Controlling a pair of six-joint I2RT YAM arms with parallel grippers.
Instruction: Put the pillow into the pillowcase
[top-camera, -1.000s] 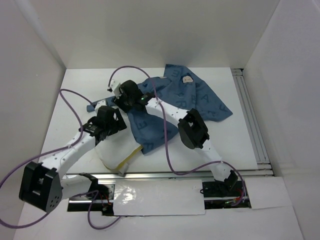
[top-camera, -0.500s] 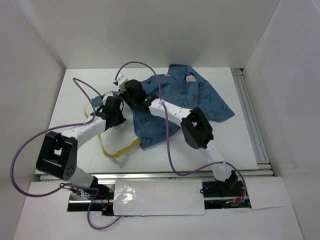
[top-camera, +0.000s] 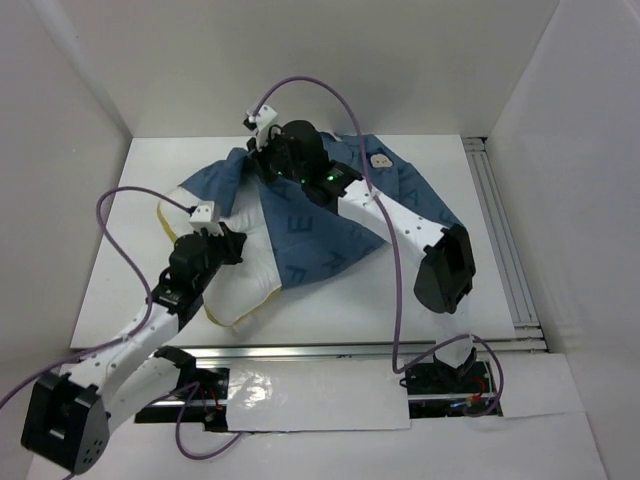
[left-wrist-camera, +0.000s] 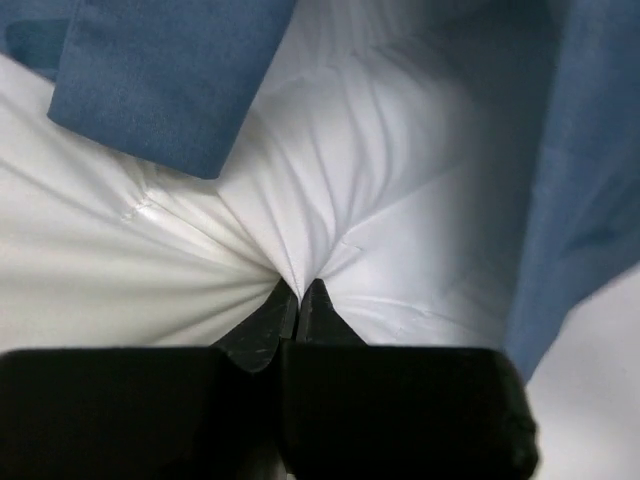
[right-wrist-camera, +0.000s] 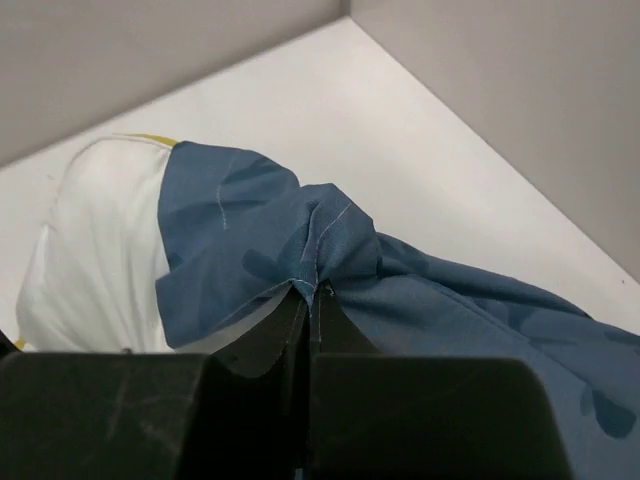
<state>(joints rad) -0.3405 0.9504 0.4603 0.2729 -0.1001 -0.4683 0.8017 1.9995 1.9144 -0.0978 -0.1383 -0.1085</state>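
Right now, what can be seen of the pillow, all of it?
The pillow is white, plump and made of soft cloth, with yellow piping along its edge. It lies on the near left part of the table. Its near end is bare and its far end is covered by the dark blue pillowcase. The left hand is shut on a pinched fold of the white cloth, which puckers into creases there.

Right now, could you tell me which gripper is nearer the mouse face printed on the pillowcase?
Right. The right gripper, jaws shut on the pillowcase hem, sits left of the mouse face; the left gripper pinches the pillow, farther left and nearer the front.
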